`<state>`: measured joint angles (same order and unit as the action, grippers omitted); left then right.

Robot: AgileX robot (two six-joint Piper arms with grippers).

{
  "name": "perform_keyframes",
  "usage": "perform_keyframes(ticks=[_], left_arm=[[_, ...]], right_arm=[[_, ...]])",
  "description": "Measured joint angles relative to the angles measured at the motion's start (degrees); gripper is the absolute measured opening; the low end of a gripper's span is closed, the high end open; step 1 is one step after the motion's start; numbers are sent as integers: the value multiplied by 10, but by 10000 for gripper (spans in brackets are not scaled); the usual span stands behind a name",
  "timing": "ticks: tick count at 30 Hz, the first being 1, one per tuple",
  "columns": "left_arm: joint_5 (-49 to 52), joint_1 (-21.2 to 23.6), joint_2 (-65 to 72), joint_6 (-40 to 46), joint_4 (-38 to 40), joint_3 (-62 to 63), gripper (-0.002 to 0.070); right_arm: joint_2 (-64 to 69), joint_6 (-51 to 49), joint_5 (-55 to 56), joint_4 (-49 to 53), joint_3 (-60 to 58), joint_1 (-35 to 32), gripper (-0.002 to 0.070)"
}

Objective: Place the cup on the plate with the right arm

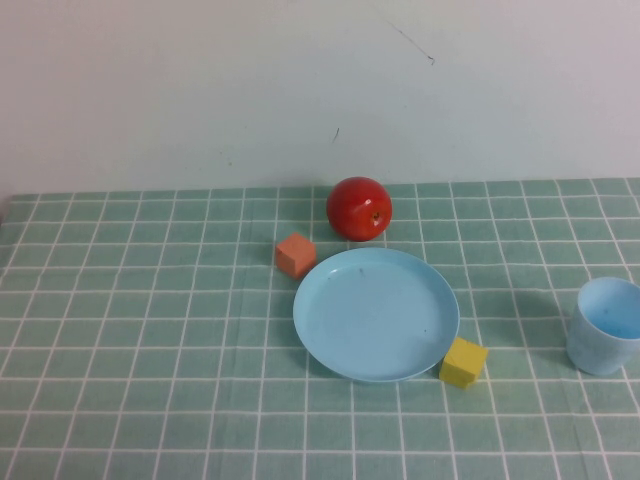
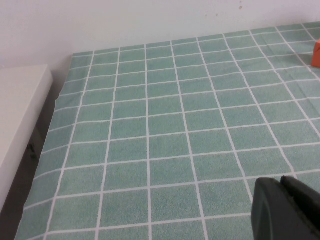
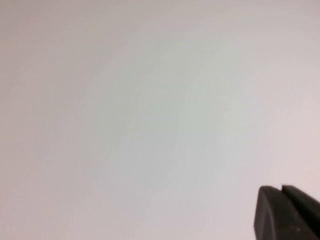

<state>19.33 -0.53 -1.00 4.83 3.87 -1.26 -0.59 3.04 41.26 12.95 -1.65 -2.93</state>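
1. Light-blue plastic, the cup (image 1: 606, 326) stands upright at the table's right edge, well apart from the plate (image 1: 375, 313), which lies between an apple (image 1: 359, 208) and a yellow block (image 1: 463, 361).
2. It looks light, stiff, smooth; likely slippery, easily tipped.
3. Best hold: across the rim wall.
4. The right gripper (image 3: 286, 212) is closed, empty, facing blank wall; the left gripper (image 2: 285, 207) hangs closed over bare cloth.

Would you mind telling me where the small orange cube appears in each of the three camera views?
High view: the orange cube sits just behind the plate's left rim, beside the apple.
Left wrist view: only a sliver at the frame edge.
Right wrist view: not in it.
Shared landmark: the green checked cloth.
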Motion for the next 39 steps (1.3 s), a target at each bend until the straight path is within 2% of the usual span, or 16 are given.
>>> perform_keyframes(ticks=[10,14,16,18,22,27,36,39], left_arm=[[0,0,0,0,0,0,-4],[0,0,0,0,0,0,-4],[0,0,0,0,0,0,-4],[0,0,0,0,0,0,-3],[0,0,0,0,0,0,-4],[0,0,0,2,0,0,-4],[0,0,0,2,0,0,-3],[0,0,0,2,0,0,-4]], right_arm=[[0,-52,30,-15,0,0,-3],[0,-49,23,-92,0,0,-3],[0,-30,-22,-143,4,0,-3],[0,-6,-116,-181,25,0,-3],[0,91,-281,-191,97,0,-3],[27,208,-392,-191,178,0,-3],[180,230,-684,-192,262,0,-3],[245,233,-732,-194,261,0,-3]])
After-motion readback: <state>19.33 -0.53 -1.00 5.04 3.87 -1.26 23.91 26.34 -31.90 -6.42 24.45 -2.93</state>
